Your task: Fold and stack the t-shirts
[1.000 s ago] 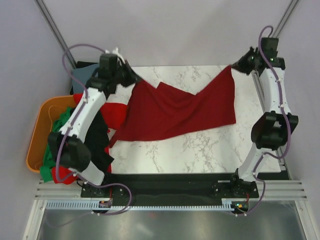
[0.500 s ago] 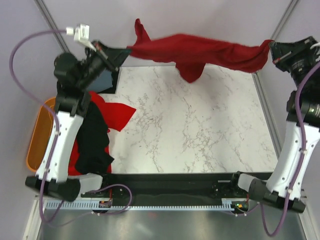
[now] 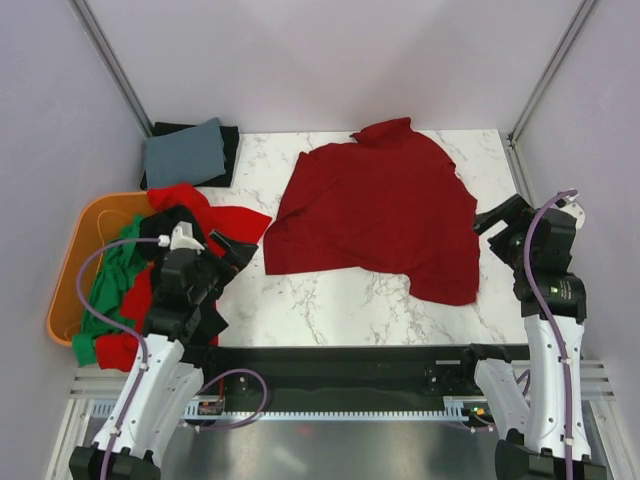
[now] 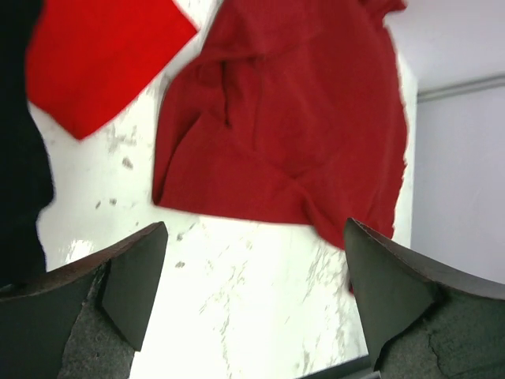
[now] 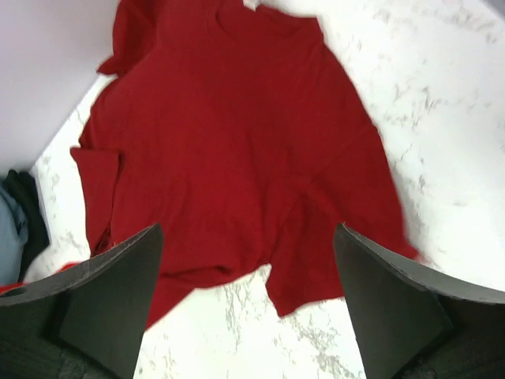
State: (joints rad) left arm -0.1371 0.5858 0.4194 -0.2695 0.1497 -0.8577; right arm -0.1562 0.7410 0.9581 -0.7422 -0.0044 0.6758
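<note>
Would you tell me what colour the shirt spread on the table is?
The shirt is plain dark red, clearest in the top view.

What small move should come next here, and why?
Probably lower the left gripper to the near-left edge of the dark red t-shirt and pull it flat before folding: the shirt lies spread on the table, but that edge is rumpled. It and the right gripper hang open, holding nothing.
</note>
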